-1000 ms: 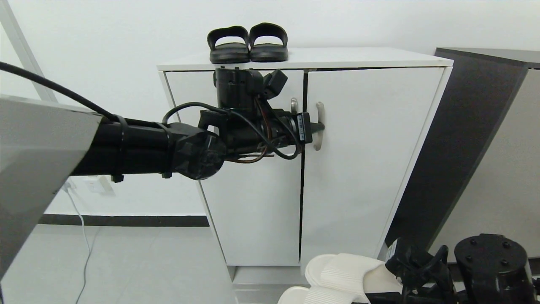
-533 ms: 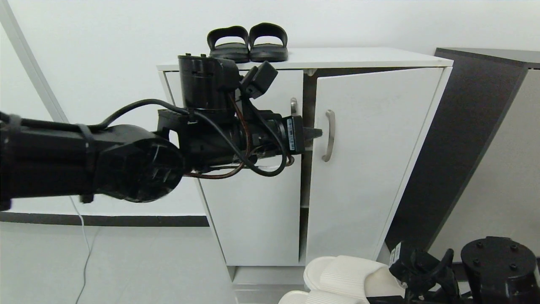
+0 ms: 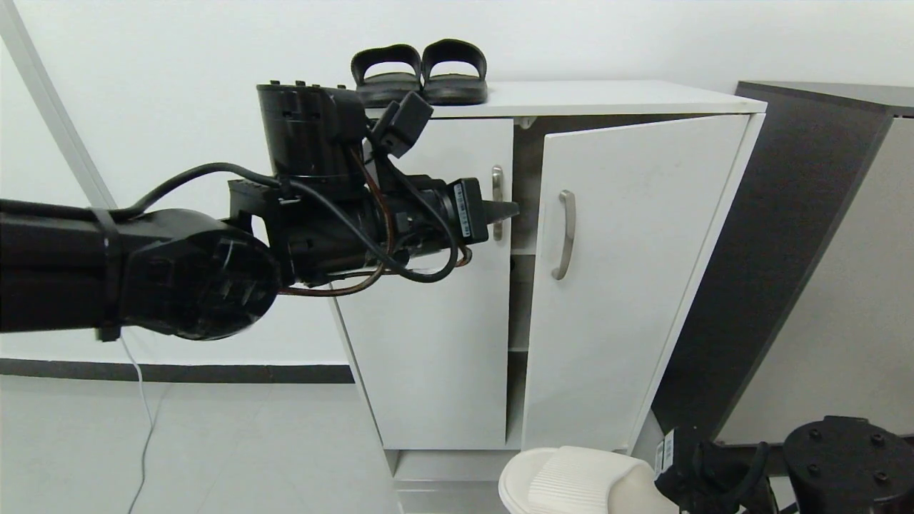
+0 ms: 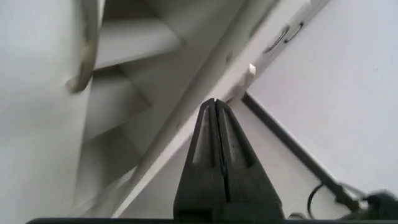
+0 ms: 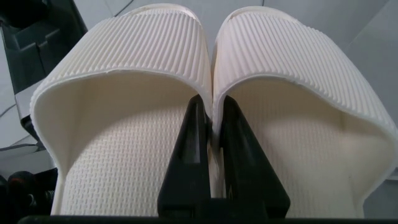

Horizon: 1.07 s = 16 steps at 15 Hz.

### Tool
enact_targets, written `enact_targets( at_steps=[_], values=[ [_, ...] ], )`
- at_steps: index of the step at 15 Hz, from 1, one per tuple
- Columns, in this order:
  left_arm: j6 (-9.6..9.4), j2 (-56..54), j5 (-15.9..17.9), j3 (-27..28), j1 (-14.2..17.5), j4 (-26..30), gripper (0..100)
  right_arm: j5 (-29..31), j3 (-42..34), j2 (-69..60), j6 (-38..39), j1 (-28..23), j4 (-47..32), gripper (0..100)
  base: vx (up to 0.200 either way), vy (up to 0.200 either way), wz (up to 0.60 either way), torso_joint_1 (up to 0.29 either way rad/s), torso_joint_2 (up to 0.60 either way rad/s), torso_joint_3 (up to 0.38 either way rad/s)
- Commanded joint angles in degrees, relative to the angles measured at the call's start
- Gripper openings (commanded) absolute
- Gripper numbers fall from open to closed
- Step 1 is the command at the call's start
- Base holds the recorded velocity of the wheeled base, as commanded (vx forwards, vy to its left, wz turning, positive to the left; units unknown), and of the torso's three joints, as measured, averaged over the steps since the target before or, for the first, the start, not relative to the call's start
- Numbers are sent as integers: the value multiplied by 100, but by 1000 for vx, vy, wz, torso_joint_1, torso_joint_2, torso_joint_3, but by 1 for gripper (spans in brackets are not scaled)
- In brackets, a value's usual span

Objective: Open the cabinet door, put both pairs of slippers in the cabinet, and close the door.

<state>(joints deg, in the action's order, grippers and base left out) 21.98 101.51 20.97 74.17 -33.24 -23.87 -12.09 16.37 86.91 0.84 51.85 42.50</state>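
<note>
As the left gripper (image 3: 508,209) backs off, jaws together, the door (image 3: 628,271) ahead stands ajar for the slippers (image 5: 124,81) clamped in the right gripper (image 5: 212,109).

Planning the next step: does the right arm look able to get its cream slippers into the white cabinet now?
Probably not yet: the white cabinet door is only ajar, and the ribbed cream slippers in the right gripper look wider than the gap.

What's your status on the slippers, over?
Left hand shut, empty, before the opening. Right hand shut on white slippers. Cabinet door part open. Black slippers on cabinet top.
</note>
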Motion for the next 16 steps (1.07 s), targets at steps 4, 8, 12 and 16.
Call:
enact_targets(
  at_steps=[4,8,12,16],
  values=[
    [448,1248,-5,1381,20,40,0,-4,-11,19,-5,10,-13,0,0,0,0,0,0,0],
    [632,1653,-5,1873,20,40,0,-4,-11,28,-5,18,-22,0,0,0,0,0,0,0],
    [694,1697,-234,1891,-24,14,0,-4,-64,37,-5,89,-22,0,-100,0,0,2,2,0],
    [615,1635,-770,1372,-763,-487,0,-12,-125,28,-5,159,-5,0,-200,0,0,2,1,6]
  ],
)
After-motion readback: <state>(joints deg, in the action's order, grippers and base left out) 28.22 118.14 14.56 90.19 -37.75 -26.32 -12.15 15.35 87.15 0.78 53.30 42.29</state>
